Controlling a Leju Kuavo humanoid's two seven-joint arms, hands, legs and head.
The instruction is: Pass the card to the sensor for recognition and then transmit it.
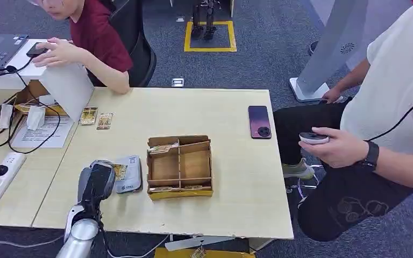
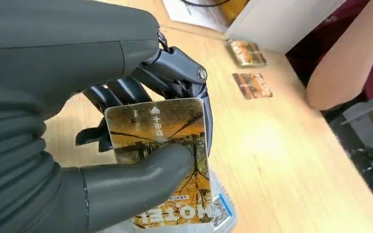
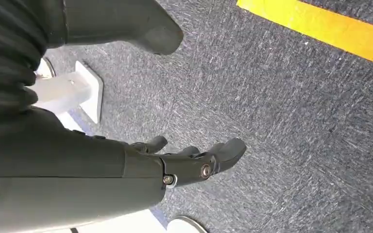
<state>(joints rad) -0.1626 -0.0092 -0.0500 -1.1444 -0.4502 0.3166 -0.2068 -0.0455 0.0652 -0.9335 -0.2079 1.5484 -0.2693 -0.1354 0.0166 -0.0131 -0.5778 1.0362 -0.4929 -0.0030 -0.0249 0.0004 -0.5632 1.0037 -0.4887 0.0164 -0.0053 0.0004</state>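
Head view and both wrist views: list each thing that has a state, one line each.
left robot hand: grips the card, thumb across its face
card: held just above the sensor
sensor: flat on the table, beside the box
cardboard box: open-topped, cards in its edge slots
two loose cards: flat on the table
phone: flat, camera side up
right robot hand: holds nothing, over the carpet

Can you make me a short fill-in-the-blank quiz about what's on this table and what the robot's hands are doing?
1. The left hand holds a ____ between thumb and fingers.
2. The dark phone lies on the table on the robot's ____ side of the wooden divided box.
3. The right hand hangs over grey ____.
4. The person in the red shirt has a hand on a computer ____.

Missing words: card; right; carpet; mouse
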